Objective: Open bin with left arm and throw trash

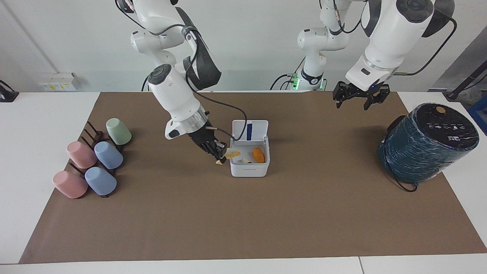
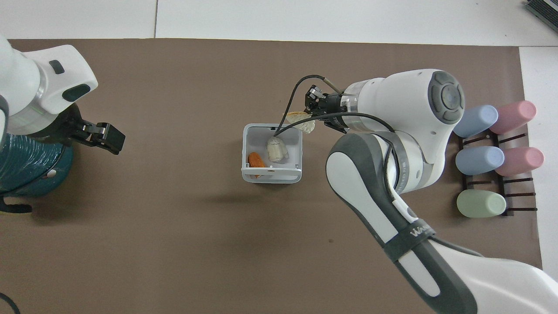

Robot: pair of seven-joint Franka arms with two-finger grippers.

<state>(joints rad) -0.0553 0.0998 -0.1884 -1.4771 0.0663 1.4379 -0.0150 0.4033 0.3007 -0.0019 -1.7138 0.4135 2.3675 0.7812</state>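
We note the right gripper (image 1: 220,155) pinching the bread wedge (image 1: 233,154) at the open bin's (image 1: 249,170) rim, frame centre, probably for dropping, while the left gripper (image 1: 360,99) waits spread, upper right.

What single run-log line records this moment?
bin: lid open, corn and paper inside | right gripper: shut on bread at bin rim | left gripper: open, empty, raised near cylinder

5 cups (image 1: 108,155), 1 bin (image 1: 249,169), 3 trash scraps (image 1: 258,155), 1 teal cylinder (image 1: 426,142), 2 arms (image 1: 179,101).
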